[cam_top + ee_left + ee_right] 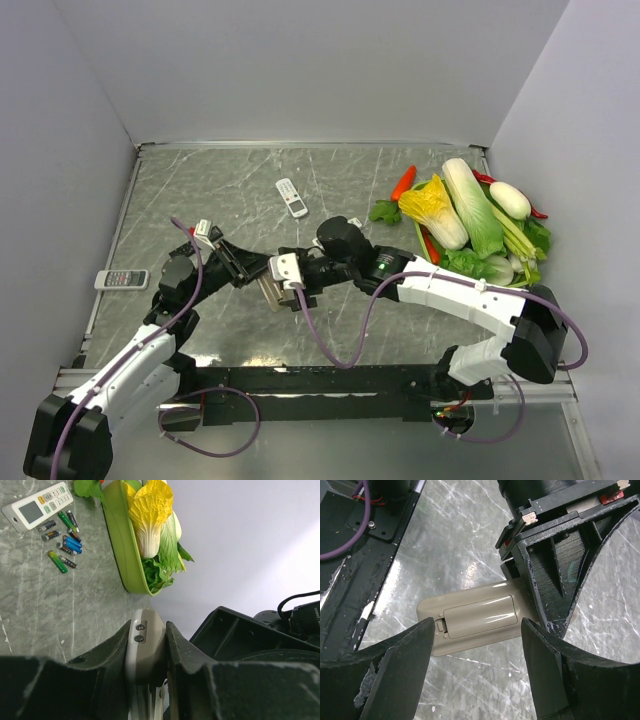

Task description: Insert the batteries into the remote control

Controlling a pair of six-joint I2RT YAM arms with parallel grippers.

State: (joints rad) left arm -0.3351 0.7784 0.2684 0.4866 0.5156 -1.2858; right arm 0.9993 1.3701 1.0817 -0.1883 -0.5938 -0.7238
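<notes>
Closest to the lens in the left wrist view, the left gripper [148, 632] is pinching the remote control [145, 647], which is showing edge-on. Its jaws are closed part-way onto the grey-beige shell near one end. In the right wrist view the right gripper [477, 630] is hovering over the same remote, with its jaws standing wide apart on either side and gripping nothing. Below them the plain back is facing up, with the battery cover [480, 616] sitting shut in its recess. From above, the remote is hanging between the two arms near the middle of the desk [240, 180], seemingly lifted clear of it. The batteries [62, 540] are lying loose on the desk well apart from it, a scatter of green, blue and dark cells just beside a longer white remote [37, 505] and near a green tray [117, 540] of vegetables. The remote is looking like a light, rigid, glossy plastic shell, probably tolerating a firm squeeze but liable to twist or slip when held at one end only. A hold kept clear of the cover is probably leaving the lid free to come off. The cells are looking tiny, smooth and round, likely rolling at a nudge, so each is best taken across the middle of its barrel.
</notes>
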